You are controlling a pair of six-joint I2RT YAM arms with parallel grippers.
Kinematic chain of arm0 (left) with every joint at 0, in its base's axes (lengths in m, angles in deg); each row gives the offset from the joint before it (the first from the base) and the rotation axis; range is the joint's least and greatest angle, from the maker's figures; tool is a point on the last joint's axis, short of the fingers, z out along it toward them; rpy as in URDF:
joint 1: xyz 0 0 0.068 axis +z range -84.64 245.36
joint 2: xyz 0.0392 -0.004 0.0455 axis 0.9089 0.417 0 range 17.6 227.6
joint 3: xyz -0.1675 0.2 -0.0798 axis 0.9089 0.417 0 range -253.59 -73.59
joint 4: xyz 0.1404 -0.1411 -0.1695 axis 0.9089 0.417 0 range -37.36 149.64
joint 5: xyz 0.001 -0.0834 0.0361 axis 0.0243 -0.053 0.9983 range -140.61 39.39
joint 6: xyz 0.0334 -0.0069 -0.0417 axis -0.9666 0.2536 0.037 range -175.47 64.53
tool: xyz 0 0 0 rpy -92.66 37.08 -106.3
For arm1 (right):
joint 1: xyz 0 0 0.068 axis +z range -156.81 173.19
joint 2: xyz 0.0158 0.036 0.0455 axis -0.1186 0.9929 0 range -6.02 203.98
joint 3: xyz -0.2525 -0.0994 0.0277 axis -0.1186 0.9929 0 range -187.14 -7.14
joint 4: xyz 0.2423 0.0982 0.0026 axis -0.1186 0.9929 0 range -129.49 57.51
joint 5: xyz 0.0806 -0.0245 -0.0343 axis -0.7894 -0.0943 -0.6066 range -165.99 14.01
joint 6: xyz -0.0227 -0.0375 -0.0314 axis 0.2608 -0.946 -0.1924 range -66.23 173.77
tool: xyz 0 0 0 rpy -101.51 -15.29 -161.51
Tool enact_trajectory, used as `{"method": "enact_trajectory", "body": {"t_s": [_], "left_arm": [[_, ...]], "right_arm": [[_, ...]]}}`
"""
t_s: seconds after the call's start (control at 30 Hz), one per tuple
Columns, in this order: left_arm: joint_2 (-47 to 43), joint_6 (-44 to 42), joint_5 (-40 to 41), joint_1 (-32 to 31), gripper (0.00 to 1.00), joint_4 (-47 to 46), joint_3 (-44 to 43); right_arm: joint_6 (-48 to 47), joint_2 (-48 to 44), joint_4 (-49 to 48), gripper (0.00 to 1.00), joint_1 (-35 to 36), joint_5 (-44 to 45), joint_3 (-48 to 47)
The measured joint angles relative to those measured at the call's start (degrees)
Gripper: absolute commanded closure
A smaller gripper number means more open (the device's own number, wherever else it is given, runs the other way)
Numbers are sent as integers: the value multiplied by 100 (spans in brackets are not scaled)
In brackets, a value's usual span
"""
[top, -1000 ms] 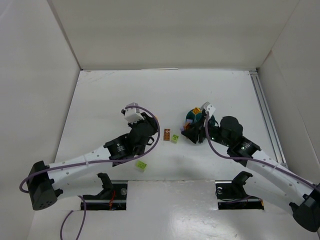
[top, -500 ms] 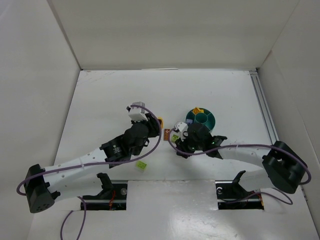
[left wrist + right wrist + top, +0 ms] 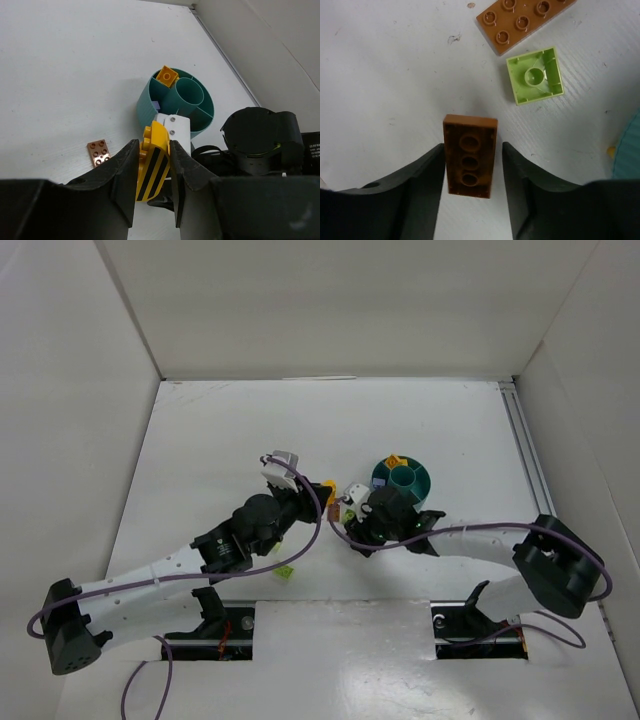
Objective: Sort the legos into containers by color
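Note:
My left gripper (image 3: 154, 146) is shut on a yellow brick with black stripes (image 3: 155, 165), held above the table just left of the teal bowl (image 3: 150, 100). An orange brick (image 3: 166, 76) and a purple piece (image 3: 156, 105) lie in the bowl's compartments. My right gripper (image 3: 472, 147) is open and low over the table, its jaws on either side of an upside-down brown brick (image 3: 470, 155). In the top view the left gripper (image 3: 322, 487) and right gripper (image 3: 352, 510) are close together left of the bowl (image 3: 420, 480).
A flat brown plate (image 3: 522, 20) and an upside-down lime brick (image 3: 536, 75) lie just beyond the brown brick. The plate also shows in the left wrist view (image 3: 99, 151). Another lime brick (image 3: 285, 571) lies near the table's front edge. White walls enclose the table.
My right arm came down with open jaws around the brown brick. My left gripper moved right toward the bowl with the yellow brick.

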Motion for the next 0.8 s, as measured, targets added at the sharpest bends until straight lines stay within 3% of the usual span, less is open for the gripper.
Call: {"method": "enact_trajectory", "body": {"t_s": [0.1,0.4,0.6,0.8], "left_arm": [[0,-33,-26,9,100,2,0],[-20,-319,-308,63,100,-79,2],[-439,-1014,-1620,72,100,-774,317],[-785,-1786,-3276,70,100,-1145,396]], "right_arm": [[0,-240,229,34,11,33,4],[-337,-2188,1086,29,31,31,-264],[-826,-3397,1095,29,31,-780,-551],[-1246,-3735,1021,29,31,-1596,-855]]}}
